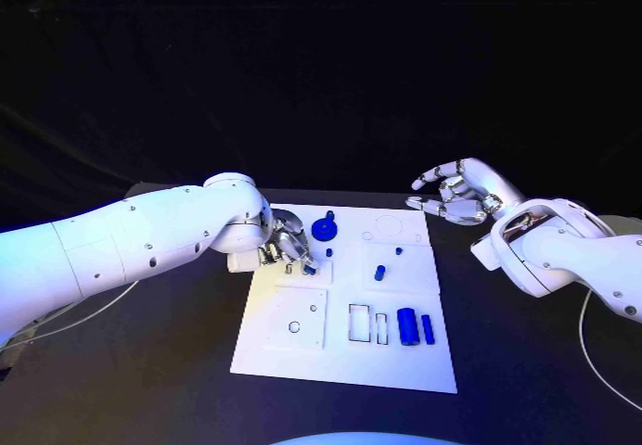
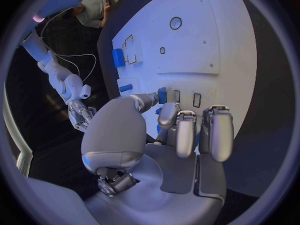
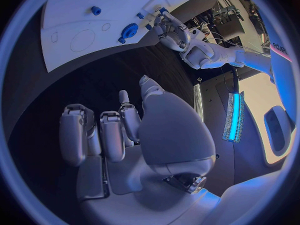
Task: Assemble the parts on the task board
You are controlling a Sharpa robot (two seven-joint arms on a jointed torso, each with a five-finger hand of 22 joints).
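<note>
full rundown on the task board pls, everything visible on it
The task board is a flat white rectangular plate, matte like plastic, lying on the black table. It is split into panels with round holes, a faint circular outline and rectangular slots. Small blue parts sit on it: a round knobbed piece, a few short pegs and two blocks by the slots. The left robot hand rests over its left edge; it pinches a small blue part.
</note>
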